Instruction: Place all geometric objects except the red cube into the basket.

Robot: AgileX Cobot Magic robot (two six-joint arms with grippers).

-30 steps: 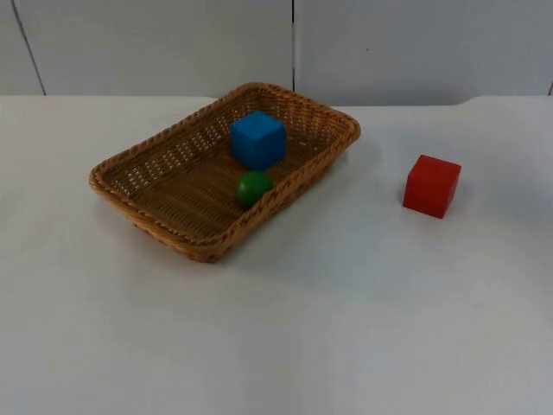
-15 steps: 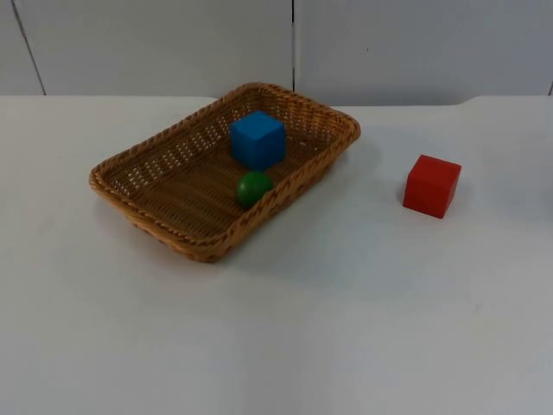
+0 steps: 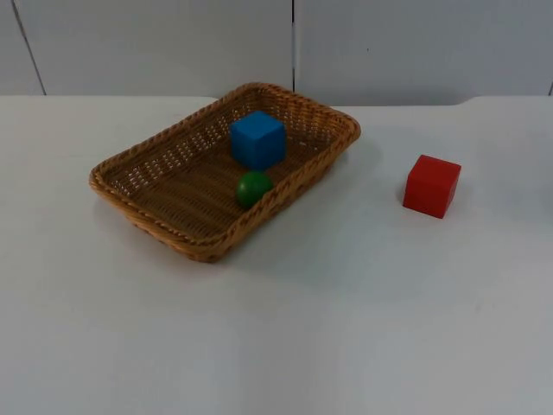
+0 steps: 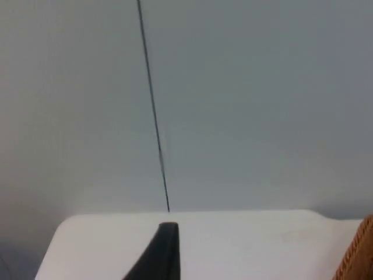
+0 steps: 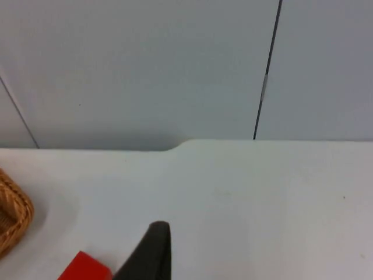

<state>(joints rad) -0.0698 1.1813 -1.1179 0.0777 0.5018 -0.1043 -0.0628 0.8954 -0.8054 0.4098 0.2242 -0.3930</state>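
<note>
Two shapes sit inside wicker basket [image 3: 155, 169] at table's [image 3: 346, 328] left-centre: blue cube [image 3: 257, 138] toward its far end, green ball [image 3: 254, 188] just in front, against near rim. Red cube [image 3: 431, 185] rests on table, well apart to the right. Left gripper [image 4: 163, 254] and right gripper [image 5: 148, 251] both wait, facing partition wall [image 3: 415, 43]; jaw state cannot be told.

Blue cube [image 3: 257, 138] and green ball [image 3: 254, 188] in basket [image 3: 155, 212]; red cube [image 3: 431, 185] apart.

basket [image 3: 147, 169]: blue cube [image 3: 257, 138], green ball [image 3: 254, 188] inside | red cube [image 3: 431, 185] outside (right)
</note>
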